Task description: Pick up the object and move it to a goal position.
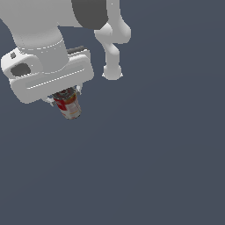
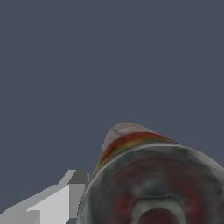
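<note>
Counting what we have: one can (image 1: pixel 69 105), one arm and one gripper (image 1: pixel 65 97). We see the can tucked under the white gripper in the exterior view, toward that view's left and upper part, tilted with its red-and-white label pointing down and toward the exterior view's right. The gripper is pinching the can, its fingers mostly buried behind the white hand body, so we make out only small pale tips beside the dark lid. Around it we find only a flat, uniform slate-blue ground (image 1: pixel 167 167), with no edges or walls to read. From the wrist view the can (image 2: pixel 144 175) fills the near corner, its metallic end blurred, and one grey-white finger (image 2: pixel 65 197) shows beside it, cut off by the frame.
</note>
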Robot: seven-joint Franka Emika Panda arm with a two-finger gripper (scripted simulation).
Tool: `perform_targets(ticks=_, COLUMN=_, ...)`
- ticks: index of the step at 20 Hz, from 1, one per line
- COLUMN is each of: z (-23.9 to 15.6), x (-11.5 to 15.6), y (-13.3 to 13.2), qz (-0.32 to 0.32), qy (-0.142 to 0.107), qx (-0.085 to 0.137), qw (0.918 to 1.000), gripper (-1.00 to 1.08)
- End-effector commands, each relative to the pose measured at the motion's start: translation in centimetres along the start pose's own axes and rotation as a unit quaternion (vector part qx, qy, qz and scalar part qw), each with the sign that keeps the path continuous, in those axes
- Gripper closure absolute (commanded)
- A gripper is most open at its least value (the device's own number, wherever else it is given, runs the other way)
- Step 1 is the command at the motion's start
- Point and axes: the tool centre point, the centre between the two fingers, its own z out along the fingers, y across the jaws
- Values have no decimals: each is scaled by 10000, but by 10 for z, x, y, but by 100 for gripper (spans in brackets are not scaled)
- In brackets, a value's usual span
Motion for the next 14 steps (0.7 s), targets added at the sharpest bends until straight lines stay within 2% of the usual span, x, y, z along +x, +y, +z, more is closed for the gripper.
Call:
perform_targets(ticks=1, z=-19, x=-6, y=12, qz=-6, qy=10, qx=-11, qw=10000, gripper=108)
perform_targets(ticks=7, z=-45, x=-15, y=32, qz=-5, qy=8, qx=-14, qw=10000, gripper=108)
perform_targets(ticks=14, z=-59, x=-19, y=43, qz=-3, qy=7, qx=-16, qw=10000, gripper=108)
